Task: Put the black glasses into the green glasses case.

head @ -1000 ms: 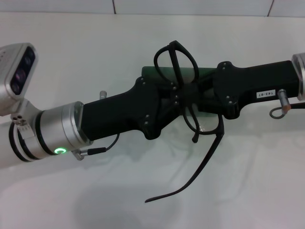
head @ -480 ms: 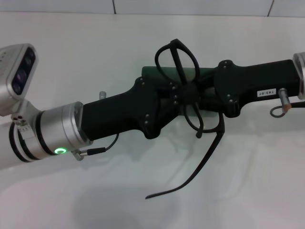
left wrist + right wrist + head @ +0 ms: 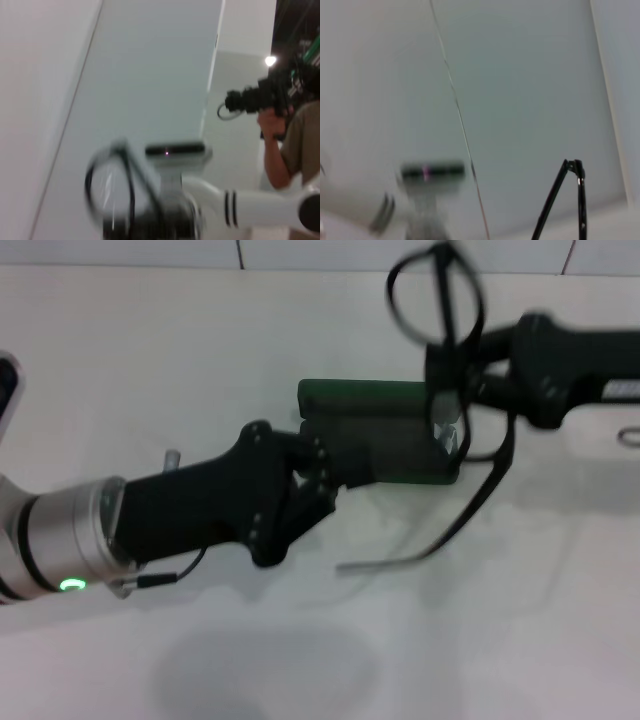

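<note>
The black glasses (image 3: 437, 300) are lifted, one lens high above the table and one long temple arm hanging down towards the table. My right gripper (image 3: 452, 368) is shut on their frame, above the right end of the green glasses case (image 3: 372, 398). The case lies open on the table, its dark lining facing up. My left gripper (image 3: 322, 478) is shut and empty, high above the case's left front corner. The glasses show blurred in the left wrist view (image 3: 107, 186). A hinge and temple show in the right wrist view (image 3: 572, 172).
The white table (image 3: 300, 640) spreads all around the case. In the left wrist view a person holding a camera (image 3: 277, 107) stands behind the robot's white right arm (image 3: 250, 207).
My left gripper has stayed shut and moved a little to the left. My right gripper has lifted the glasses up and to the right, uncovering the open case.
</note>
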